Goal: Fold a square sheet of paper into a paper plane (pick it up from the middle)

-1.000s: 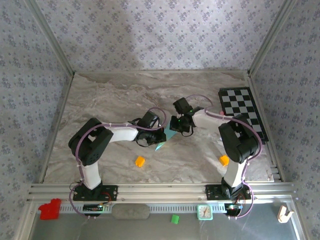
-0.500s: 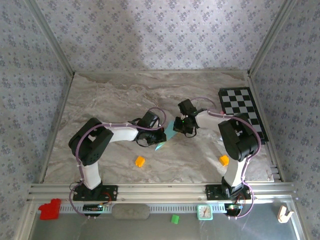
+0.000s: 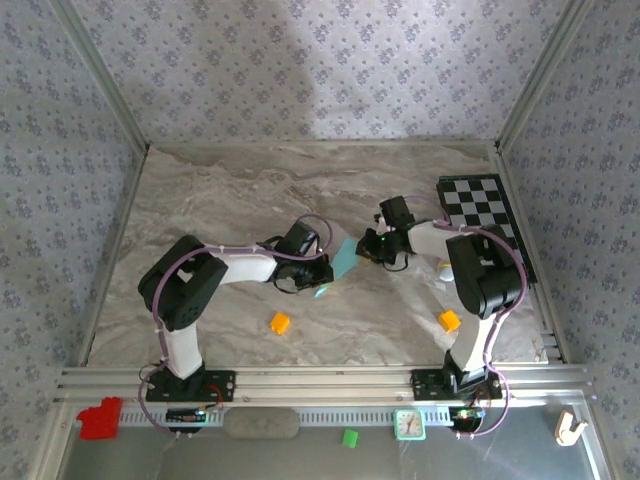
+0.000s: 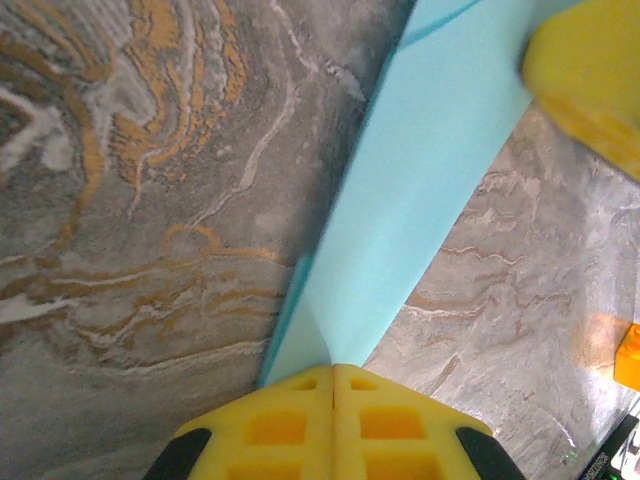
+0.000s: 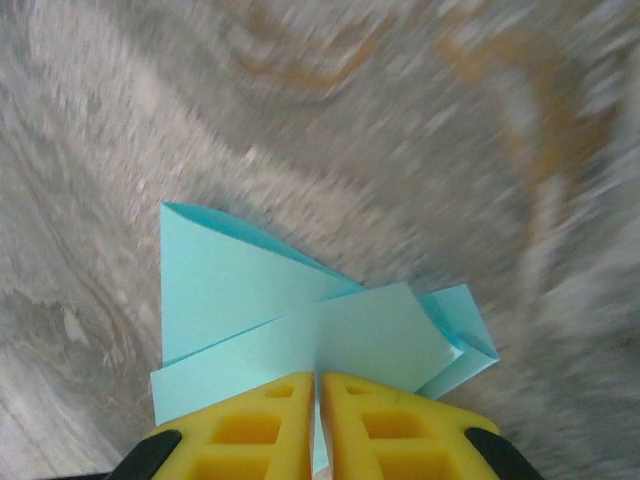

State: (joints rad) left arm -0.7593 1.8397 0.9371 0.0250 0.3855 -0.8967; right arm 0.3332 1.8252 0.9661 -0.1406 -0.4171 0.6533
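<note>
The square sheet of paper [image 3: 343, 260] is teal and folded into layered flaps, stretched between both grippers just above the marble table. My left gripper [image 3: 322, 275] is shut on its lower end. In the left wrist view the closed yellow fingertips [image 4: 334, 372] pinch the paper [image 4: 430, 170], which runs as a narrow strip up to the right. A yellow finger [image 4: 590, 80] of the other gripper sits at its far end. My right gripper [image 3: 368, 252] is shut on the paper's upper right end. In the right wrist view the gripper [image 5: 320, 385] clamps an edge of the folded paper [image 5: 230, 280].
A black-and-white checkered board [image 3: 487, 225] lies at the table's right edge. One orange cube [image 3: 280, 322] sits in front of the left arm and another [image 3: 449, 320] by the right arm. The grey marble table [image 3: 220, 200] stretches away behind and to the left.
My right gripper has moved to the right with its end of the paper, so more teal shows between the two grippers. The left gripper has stayed in place.
</note>
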